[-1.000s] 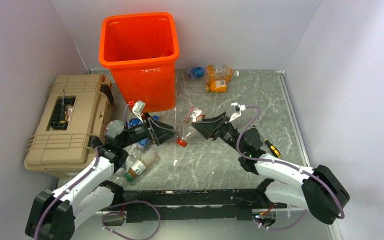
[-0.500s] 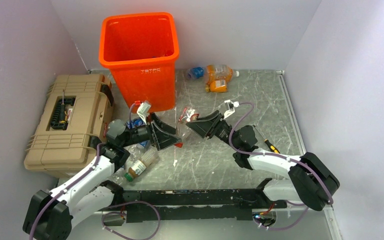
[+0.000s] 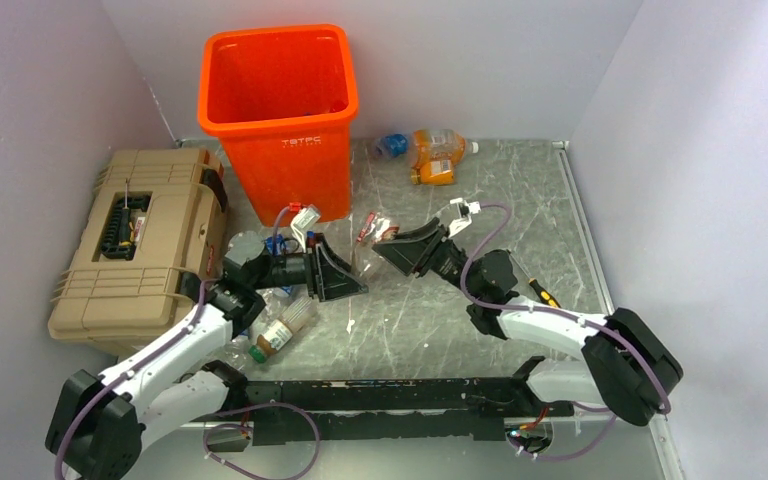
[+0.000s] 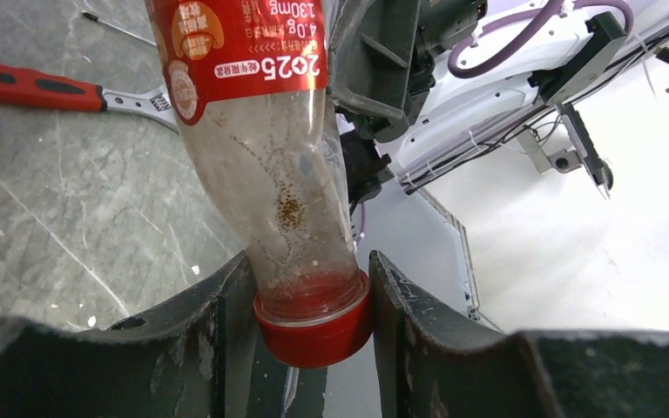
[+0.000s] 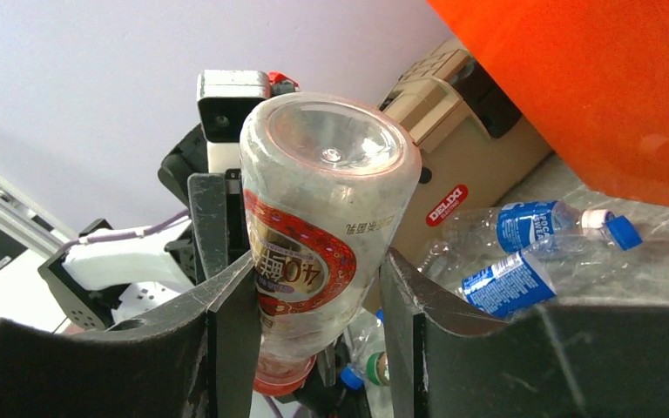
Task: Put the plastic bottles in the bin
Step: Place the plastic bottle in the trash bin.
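A clear plastic bottle [image 4: 253,131] with a red label and a red cap hangs above the table between both arms. My right gripper [image 5: 318,257] is shut on its labelled body [image 5: 314,226], base up. My left gripper [image 4: 311,261] pinches its red cap [image 4: 314,326] from both sides. In the top view the two grippers, left [image 3: 345,270] and right [image 3: 390,250], meet in front of the orange bin [image 3: 280,100]. Two blue-labelled bottles [image 5: 523,226] lie by the bin [image 5: 592,87]. More bottles [image 3: 282,330] lie at the back [image 3: 435,150] and by my left arm.
A tan toolbox [image 3: 130,250] stands left of the bin. A red-handled wrench [image 4: 35,87] lies on the marbled table beneath the right gripper. A yellow-and-black screwdriver [image 3: 545,293] rests beside my right arm. Walls close in the table on three sides.
My left gripper has moved right to the hanging bottle and closed from wide open onto its red cap. My right gripper has shifted slightly left, still holding the bottle.
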`<act>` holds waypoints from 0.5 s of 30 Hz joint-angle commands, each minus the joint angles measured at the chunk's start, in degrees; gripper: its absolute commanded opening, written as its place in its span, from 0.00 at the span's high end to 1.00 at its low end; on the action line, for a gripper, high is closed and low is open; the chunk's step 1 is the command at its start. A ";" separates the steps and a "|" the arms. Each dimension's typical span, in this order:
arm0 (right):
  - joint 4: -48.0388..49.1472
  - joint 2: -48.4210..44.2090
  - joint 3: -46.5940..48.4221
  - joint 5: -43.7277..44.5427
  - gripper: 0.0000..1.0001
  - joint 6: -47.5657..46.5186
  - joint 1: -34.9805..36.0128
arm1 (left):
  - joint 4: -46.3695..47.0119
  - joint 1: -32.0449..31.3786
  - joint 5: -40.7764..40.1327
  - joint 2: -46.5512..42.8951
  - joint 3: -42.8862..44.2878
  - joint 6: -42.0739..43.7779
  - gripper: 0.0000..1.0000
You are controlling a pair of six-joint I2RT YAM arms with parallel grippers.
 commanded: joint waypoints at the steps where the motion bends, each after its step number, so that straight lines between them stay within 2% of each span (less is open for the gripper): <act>1: -5.57 -4.56 2.73 -1.83 0.55 -3.78 -0.19 | -10.14 -0.30 -0.40 -4.19 6.04 9.03 0.78; 2: -9.01 -5.73 3.40 -2.93 0.47 -5.20 -0.19 | -13.31 -0.30 -1.10 -5.06 7.15 11.20 0.82; 5: -19.68 -10.01 5.48 -5.72 0.22 -9.68 -0.19 | -19.57 -0.29 -2.18 -6.56 9.94 16.20 0.86; 6: -23.31 -11.76 5.99 -5.51 0.08 -10.89 -0.19 | -21.04 -0.26 -2.53 -6.80 10.98 17.00 0.91; 7: -27.74 -13.96 6.58 -4.71 0.01 -12.27 -0.19 | -23.79 -0.29 -3.14 -6.90 12.05 18.75 0.97; 8: -33.34 -16.27 7.80 -3.27 0.00 -13.80 -0.19 | -26.34 -0.30 -3.83 -7.03 13.47 20.70 1.00; 12: -57.82 -26.08 16.27 2.36 0.00 -22.11 -0.19 | -38.20 -0.30 -11.38 -8.27 20.51 30.83 1.00; 15: -68.70 -31.79 21.87 2.34 0.00 -26.38 -0.19 | -43.52 -0.35 -18.33 -9.48 24.56 39.65 1.00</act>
